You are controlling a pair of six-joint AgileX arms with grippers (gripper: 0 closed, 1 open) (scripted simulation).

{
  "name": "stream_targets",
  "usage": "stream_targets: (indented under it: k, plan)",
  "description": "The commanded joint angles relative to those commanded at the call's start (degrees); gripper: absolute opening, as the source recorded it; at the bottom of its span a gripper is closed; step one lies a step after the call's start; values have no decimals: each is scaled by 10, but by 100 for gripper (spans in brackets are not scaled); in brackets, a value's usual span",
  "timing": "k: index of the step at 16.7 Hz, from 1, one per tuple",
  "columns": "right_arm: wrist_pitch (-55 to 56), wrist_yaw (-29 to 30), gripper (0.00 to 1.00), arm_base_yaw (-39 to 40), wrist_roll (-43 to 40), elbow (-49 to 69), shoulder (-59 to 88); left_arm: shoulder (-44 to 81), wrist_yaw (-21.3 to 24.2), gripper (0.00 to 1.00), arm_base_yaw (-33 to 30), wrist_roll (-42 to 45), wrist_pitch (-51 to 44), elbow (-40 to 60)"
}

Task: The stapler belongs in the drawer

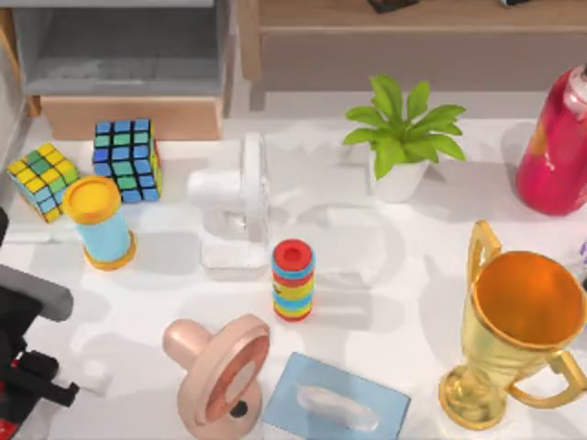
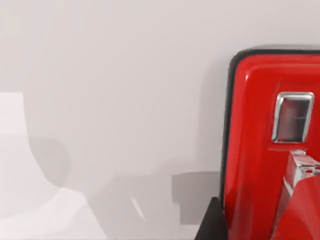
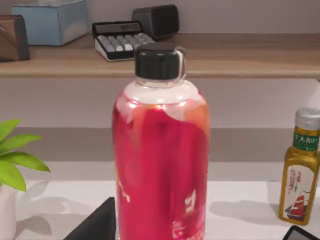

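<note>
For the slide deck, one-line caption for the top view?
Cluttered table with the drawer open at top left; left arm low at the left edge, near the cubes.

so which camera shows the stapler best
The left wrist view: the red stapler is large and close there, with its glossy top and a metal-rimmed window clear, lying on the white table. In the top view a red sliver sits at the bottom-left corner under the left arm.

Bright, even light from above; soft grey shadows pool on the white table (image 1: 367, 257); the stapler (image 2: 265, 150) shines glossy.
</note>
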Motion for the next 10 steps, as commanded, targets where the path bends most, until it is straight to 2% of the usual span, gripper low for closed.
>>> stream_targets:
  k: [1, 2, 10]
  plan:
    - [0, 0, 100, 0, 0, 0, 0, 0, 0, 2, 0, 0, 0, 0]
    - [0, 0, 100, 0, 0, 0, 0, 0, 0, 0, 0, 0, 0, 0]
    - [0, 0, 100, 0, 0, 0, 0, -1, 0, 0, 0, 0, 0, 0]
